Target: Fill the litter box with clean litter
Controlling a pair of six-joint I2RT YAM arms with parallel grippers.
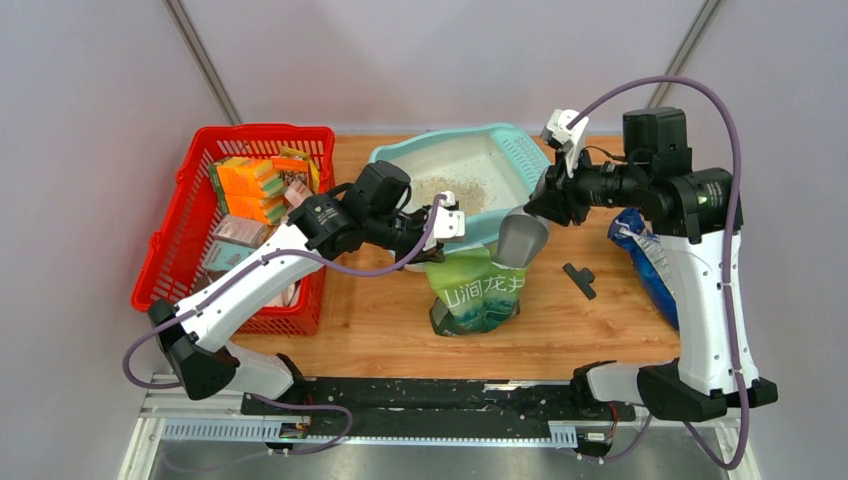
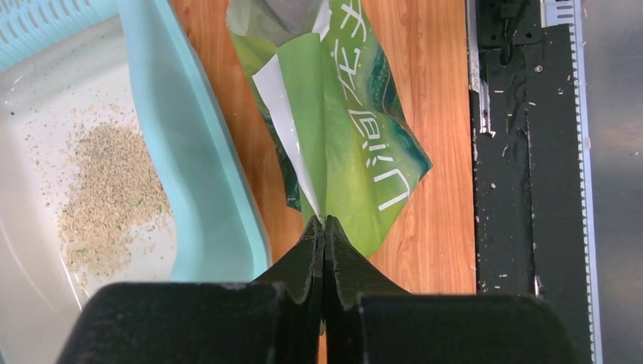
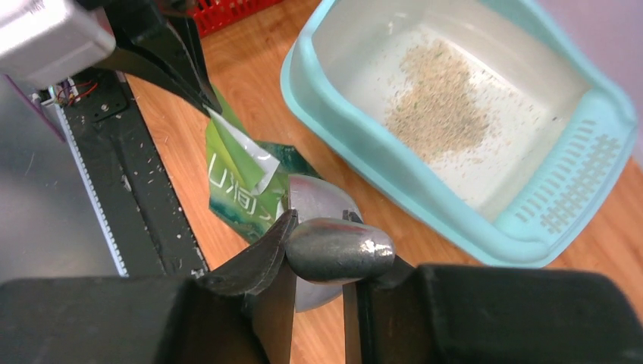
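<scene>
The light-teal litter box (image 1: 503, 133) sits at the back middle of the wooden table, with a small pile of beige clean litter (image 1: 447, 190) on its whitish floor. In the wrist views I see the litter (image 2: 110, 193) (image 3: 440, 106) inside the teal rim (image 2: 199, 152) (image 3: 356, 144). A green printed bag (image 1: 478, 290) (image 2: 356, 136) (image 3: 235, 182) stands just in front of the box. My left gripper (image 1: 432, 245) (image 2: 324, 221) is shut on the bag's top edge. My right gripper (image 1: 535, 205) (image 3: 322, 221) is shut on the handle of a grey metal scoop (image 1: 522, 238) (image 3: 339, 249), which hangs over the bag's mouth.
A red mesh basket (image 1: 180, 250) full of boxes stands at the left, under my left arm. A blue bag (image 1: 650, 260) lies at the right by my right arm. A small black piece (image 1: 580, 280) lies on the wood. A black rail (image 1: 430, 395) runs along the near edge.
</scene>
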